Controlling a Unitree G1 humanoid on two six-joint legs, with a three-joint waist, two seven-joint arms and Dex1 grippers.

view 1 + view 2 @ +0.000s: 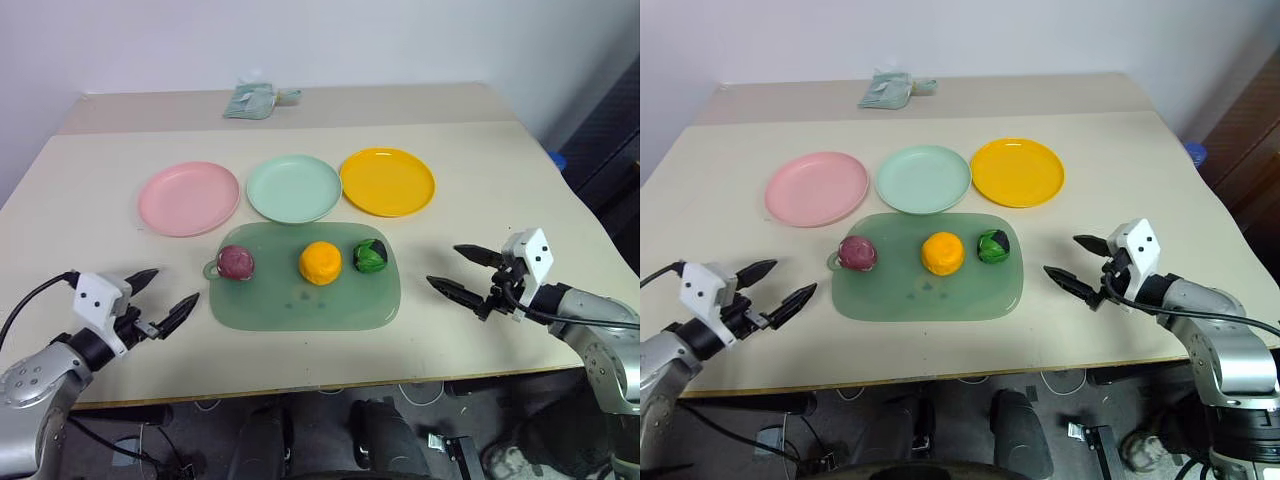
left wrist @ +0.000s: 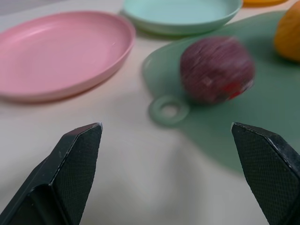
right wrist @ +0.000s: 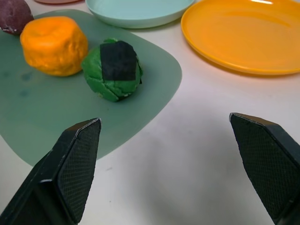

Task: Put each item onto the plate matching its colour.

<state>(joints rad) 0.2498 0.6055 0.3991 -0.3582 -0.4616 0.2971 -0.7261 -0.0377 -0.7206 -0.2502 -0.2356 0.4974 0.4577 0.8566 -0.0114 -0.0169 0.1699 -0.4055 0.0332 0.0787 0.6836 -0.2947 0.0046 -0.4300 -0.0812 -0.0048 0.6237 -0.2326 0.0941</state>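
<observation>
From my left gripper (image 1: 160,300), jaws wide apart, the maroon lump (image 1: 235,262) lies at two o'clock; my right gripper (image 1: 465,272), also spread, is nearer the green lump (image 1: 370,256).

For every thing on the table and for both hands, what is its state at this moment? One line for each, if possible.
Left hand: open, holding nothing.
Right hand: open, holding nothing.
Maroon lump: on the green mat, not on a plate.
Orange lump: on the mat, not on a plate.
Green lump: on the mat, black patch showing.
Pink plate: empty.
Mint plate: empty.
Yellow-orange plate: empty.
</observation>
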